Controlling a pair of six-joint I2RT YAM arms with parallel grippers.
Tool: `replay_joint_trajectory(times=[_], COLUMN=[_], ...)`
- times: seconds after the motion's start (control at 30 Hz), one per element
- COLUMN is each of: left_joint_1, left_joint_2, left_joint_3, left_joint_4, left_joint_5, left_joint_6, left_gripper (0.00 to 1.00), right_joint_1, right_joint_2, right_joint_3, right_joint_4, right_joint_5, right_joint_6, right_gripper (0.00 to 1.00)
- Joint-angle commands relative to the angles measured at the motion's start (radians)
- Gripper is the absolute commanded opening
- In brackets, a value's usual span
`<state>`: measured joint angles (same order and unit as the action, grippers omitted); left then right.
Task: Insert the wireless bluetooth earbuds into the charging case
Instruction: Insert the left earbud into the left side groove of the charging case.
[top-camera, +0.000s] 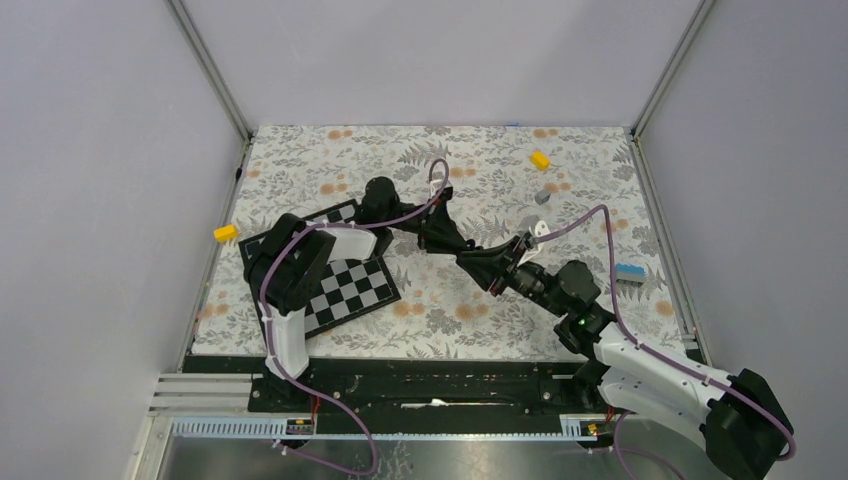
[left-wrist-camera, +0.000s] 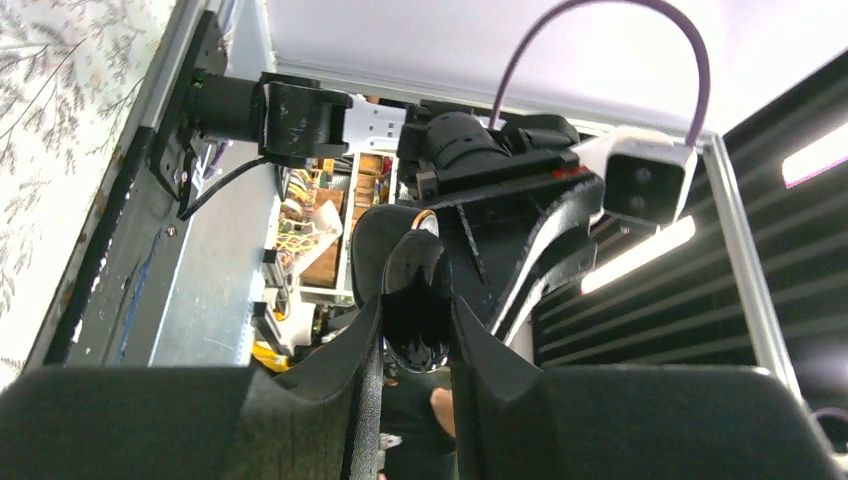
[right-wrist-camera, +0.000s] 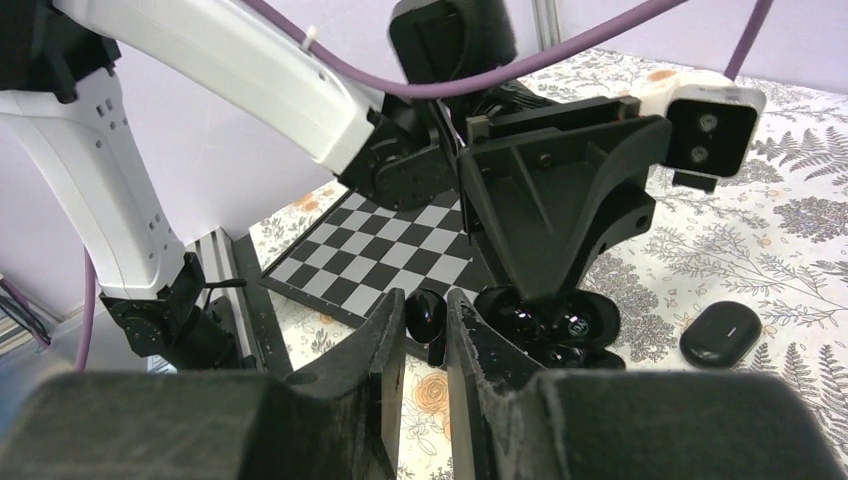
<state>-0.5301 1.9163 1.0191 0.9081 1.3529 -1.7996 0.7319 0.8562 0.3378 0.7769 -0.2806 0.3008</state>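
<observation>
Top external view, left to right: a yellow block (top-camera: 226, 233) lies at the left edge of the tabletop (top-camera: 470, 150). A checkerboard mat (top-camera: 350, 290) sits under the left arm, both arms converge above the middle, and a blue block (top-camera: 628, 272) lies near the right edge. Left wrist view: the left hand (left-wrist-camera: 415, 312) is clamped on the charging case (left-wrist-camera: 412, 280), a glossy black shell held clear of the tabletop, apparently open. Right wrist view: the right hand (right-wrist-camera: 425, 298) is closed on one earbud (right-wrist-camera: 424, 318), pinched at the fingertips just beside the case and apart from it by a narrow gap. At far right, a separate black pebble-shaped item (right-wrist-camera: 728, 335) rests on the tabletop; what it is cannot be told. The second earbud cannot be picked out in any view. The step in hand is judged to be seating the held bud in its well. Several things could go wrong from here. The bud is small and smooth, so it may twist or slip in the pinch if it meets the rim off-centre. A push against the case may turn it between the left fingers. The fingertips of the two hands work very close together and could knock each other. A dropped bud would be hard to find on the busy floral pattern.
</observation>
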Motion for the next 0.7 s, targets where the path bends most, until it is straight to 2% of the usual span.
replay_joint_trajectory(times=[0.0,0.2,0.67], left_joint_1=[-0.004,0.000,0.009], left_joint_2=[0.028,0.031,0.034], left_joint_3=[-0.012,-0.015,-0.025], left_joint_4=[0.687,0.686,0.685], left_joint_5=[0.000,0.006,0.004], left_joint_6=[-0.616,-0.616,-0.621], left_gripper=[0.00,0.00,0.00], right_joint_1=[-0.003,-0.003,-0.002], right_joint_2=[-0.040,-0.092,-0.046], right_joint_3=[-0.004,0.002,0.083], right_joint_4=[0.068,0.019,-0.011], right_joint_5=[0.044,0.112,0.102], right_joint_6=[-0.001,-0.032,-0.088], right_gripper=[0.05,0.05,0.04])
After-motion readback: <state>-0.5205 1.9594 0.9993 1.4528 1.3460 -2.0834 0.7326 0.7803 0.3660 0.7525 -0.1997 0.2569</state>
